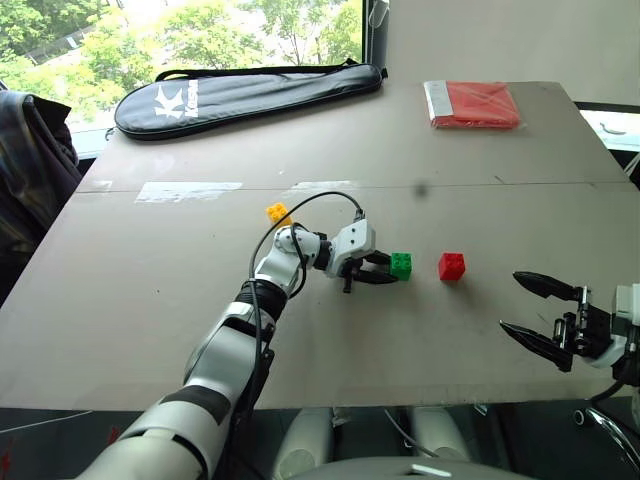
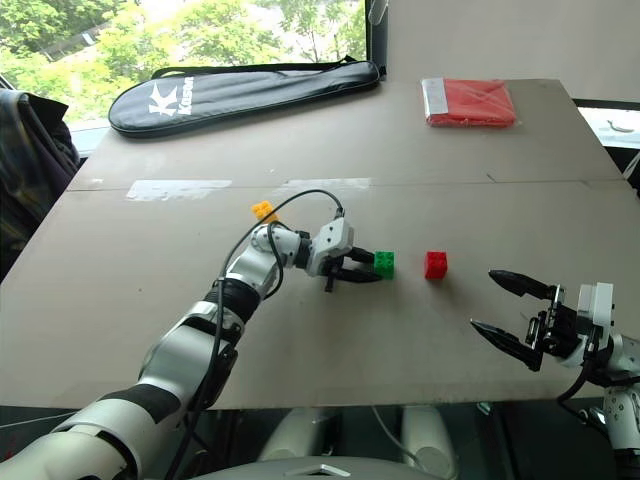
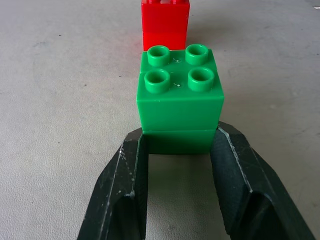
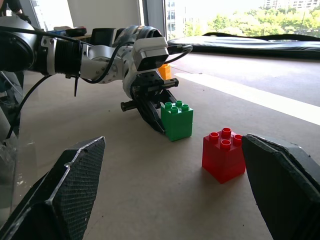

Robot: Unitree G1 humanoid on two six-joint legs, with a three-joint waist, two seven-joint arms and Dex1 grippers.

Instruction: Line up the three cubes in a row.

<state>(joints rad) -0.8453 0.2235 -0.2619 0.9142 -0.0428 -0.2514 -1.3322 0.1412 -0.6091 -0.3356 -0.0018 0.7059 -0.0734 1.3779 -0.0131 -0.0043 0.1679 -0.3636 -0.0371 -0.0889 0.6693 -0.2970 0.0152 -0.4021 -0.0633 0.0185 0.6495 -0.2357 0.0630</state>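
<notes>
On the grey table [image 1: 150,290] stand the three cubes. The green cube [image 1: 401,265] sits mid-table, and my left gripper [image 1: 387,271] is shut on its lower half from the left, one black finger on each side. In the left wrist view the fingers [image 3: 131,165] press against the green cube [image 3: 180,102], and the red cube [image 3: 165,25] stands right behind it. The red cube [image 1: 451,265] rests a short gap to the right of the green one. Behind my left wrist lies the yellow cube [image 1: 278,212]. My right gripper [image 1: 510,300] hovers open near the front right, empty.
A black racket bag [image 1: 250,95] lies along the far left edge. At the far right corner rests a flat red packet [image 1: 475,103]. A white tape patch [image 1: 188,190] marks the board. Dark plaid cloth [image 1: 30,170] hangs beside the table's left edge.
</notes>
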